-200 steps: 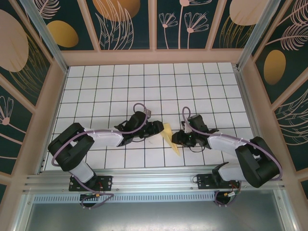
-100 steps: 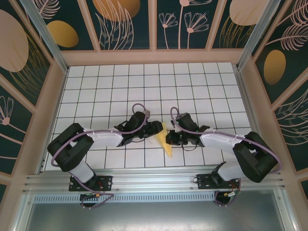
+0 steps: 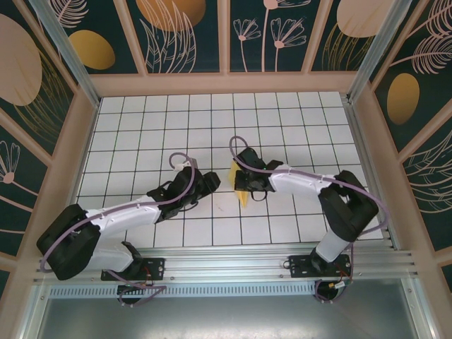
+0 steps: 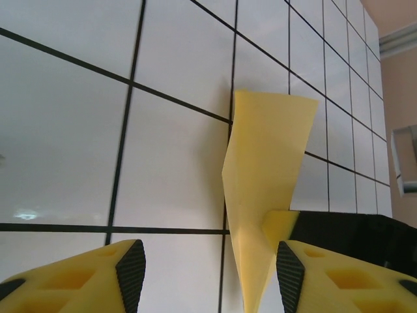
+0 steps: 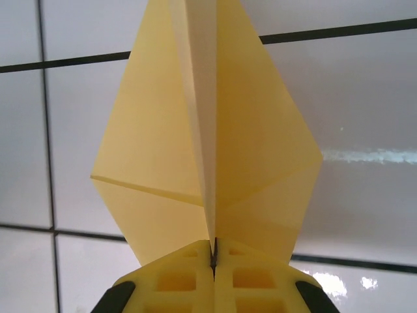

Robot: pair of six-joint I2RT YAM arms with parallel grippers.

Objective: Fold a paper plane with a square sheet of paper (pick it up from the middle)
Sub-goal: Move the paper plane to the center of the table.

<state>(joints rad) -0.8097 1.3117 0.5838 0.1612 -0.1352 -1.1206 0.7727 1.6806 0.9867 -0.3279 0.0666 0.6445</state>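
Pressure from the right fingers (image 5: 176,280), shut on the plane's (image 5: 260,150) ridge, should be even, while the left fingers (image 4: 85,280), wide open and empty, avoid the wings.

Overhead; wrist close-ups on paper plane (image 4: 264,163)

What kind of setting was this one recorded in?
Probably a purpose-built robot test booth: a white grid-tiled tabletop, leaf-print wall panels boxing it in on three sides, and an aluminium mounting rail along the near edge.
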